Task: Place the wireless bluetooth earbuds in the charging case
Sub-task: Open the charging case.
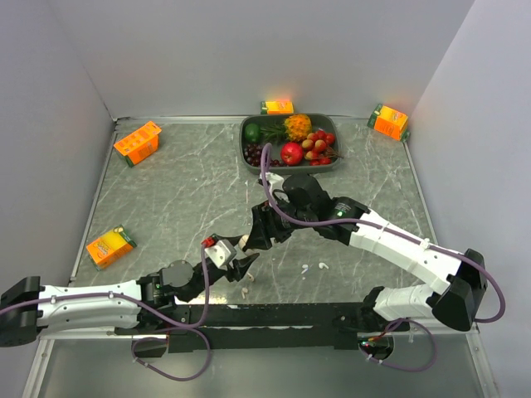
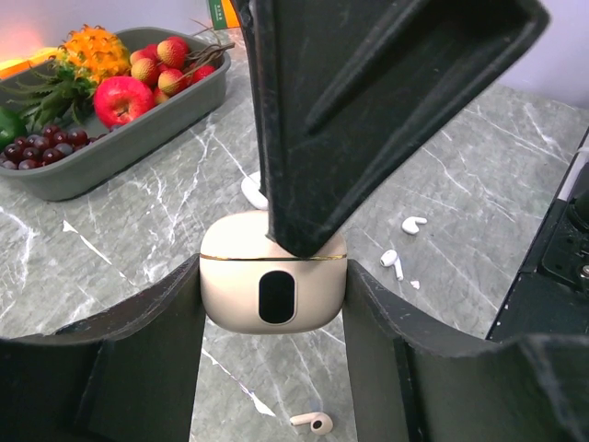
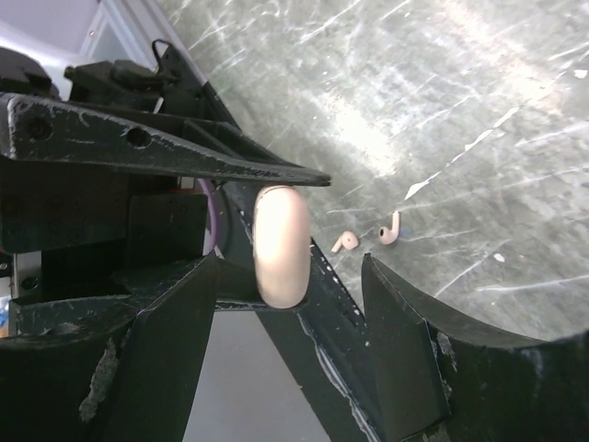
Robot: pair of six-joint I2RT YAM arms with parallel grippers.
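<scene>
Surface (image 1: 182, 191), grey marble, beneath case (image 2: 274, 299); right tool (image 3: 290, 267), jaws wide, one finger against case's top; left tool (image 2: 273, 276), clamped on case's sides; case, cream, lid down; earbuds (image 2: 414, 224), white, loose on surface beside case.

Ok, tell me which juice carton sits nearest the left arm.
The carton at the near left edge; the other three sit farther back.

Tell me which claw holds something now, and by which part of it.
The left claw holds the charging case by its two opposite sides. The right claw is open and grips nothing.
</scene>
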